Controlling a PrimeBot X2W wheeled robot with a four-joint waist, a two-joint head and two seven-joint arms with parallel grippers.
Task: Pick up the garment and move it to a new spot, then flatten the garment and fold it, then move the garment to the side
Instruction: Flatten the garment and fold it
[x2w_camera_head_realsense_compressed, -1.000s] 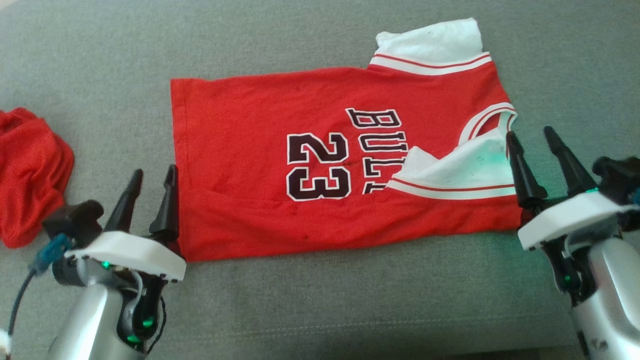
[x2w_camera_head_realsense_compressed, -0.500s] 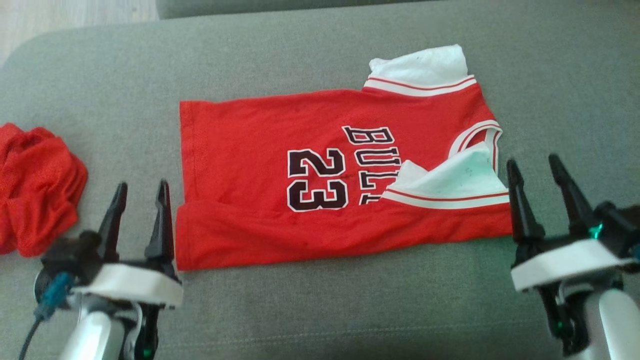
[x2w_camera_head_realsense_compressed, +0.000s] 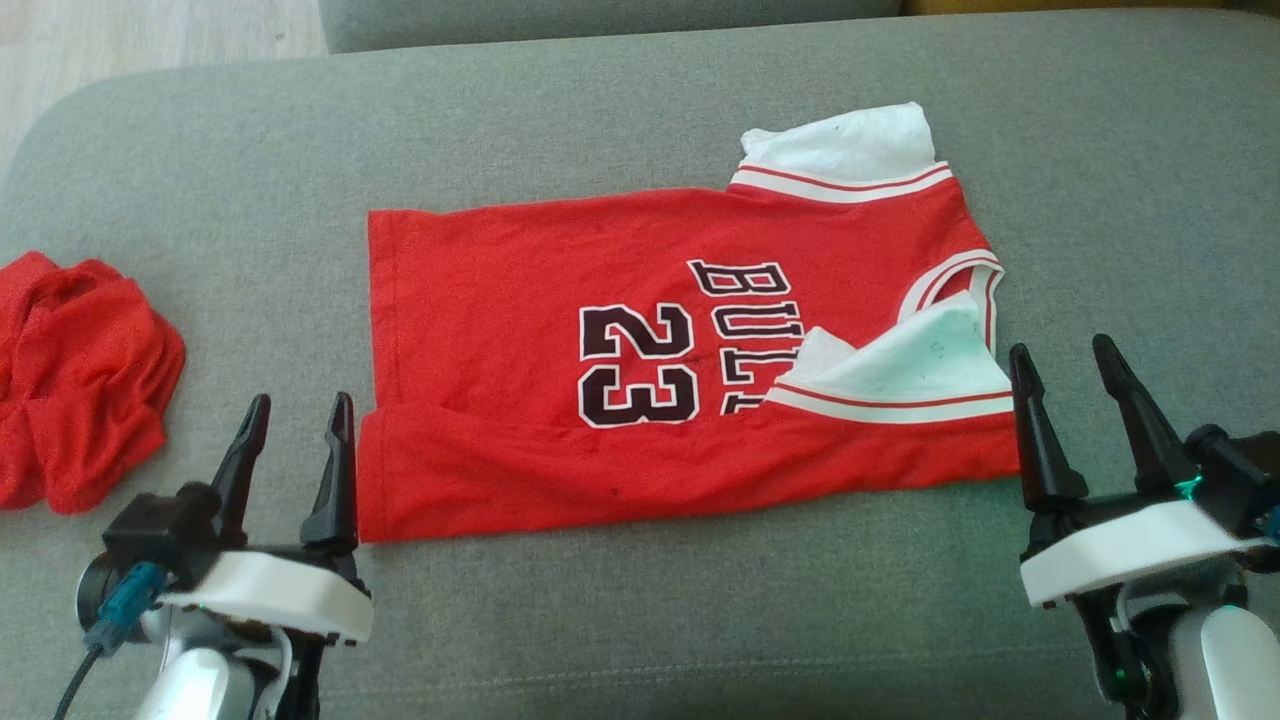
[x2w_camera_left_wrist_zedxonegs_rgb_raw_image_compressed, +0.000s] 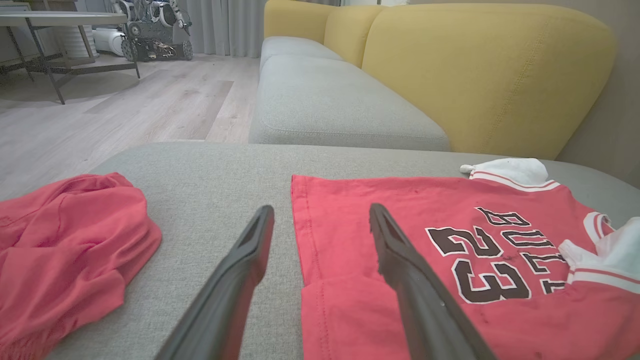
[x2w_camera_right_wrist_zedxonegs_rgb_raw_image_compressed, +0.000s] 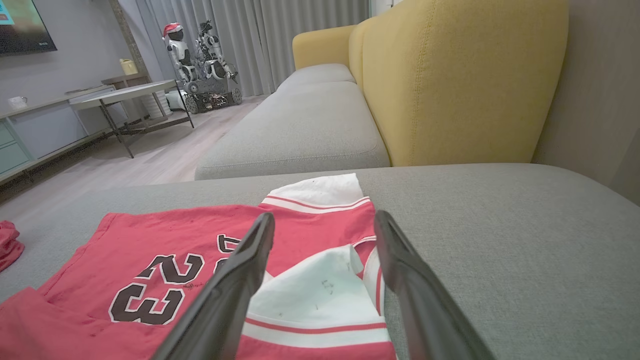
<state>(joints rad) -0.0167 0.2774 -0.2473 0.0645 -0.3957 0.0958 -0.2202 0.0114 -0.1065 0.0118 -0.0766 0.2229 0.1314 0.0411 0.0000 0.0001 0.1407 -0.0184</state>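
Red jersey (x2w_camera_head_realsense_compressed: 480, 300), white stripe-trimmed sleeves (x2w_camera_head_realsense_compressed: 900, 375) folded in, flat mid grey woven cushion (x2w_camera_head_realsense_compressed: 600, 620), head view; left gripper (x2w_camera_head_realsense_compressed: 302, 400), right gripper (x2w_camera_head_realsense_compressed: 1060, 346) spread wide, empty, at its near corners. Left wrist: crumpled red mesh cloth (x2w_camera_left_wrist_zedxonegs_rgb_raw_image_compressed: 70, 235) beside. Right wrist: tapered fingers (x2w_camera_right_wrist_zedxonegs_rgb_raw_image_compressed: 235, 280) frame white sleeve.

Bare cushion (x2w_camera_head_realsense_compressed: 640, 620) around jersey (x2w_camera_head_realsense_compressed: 500, 330), crumpled red cloth (x2w_camera_head_realsense_compressed: 80, 380) at left

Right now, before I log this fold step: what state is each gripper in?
Left gripper: open, holding nothing, by the red number 23 jersey hem.
Right gripper: open, holding nothing, by its shoulder end.
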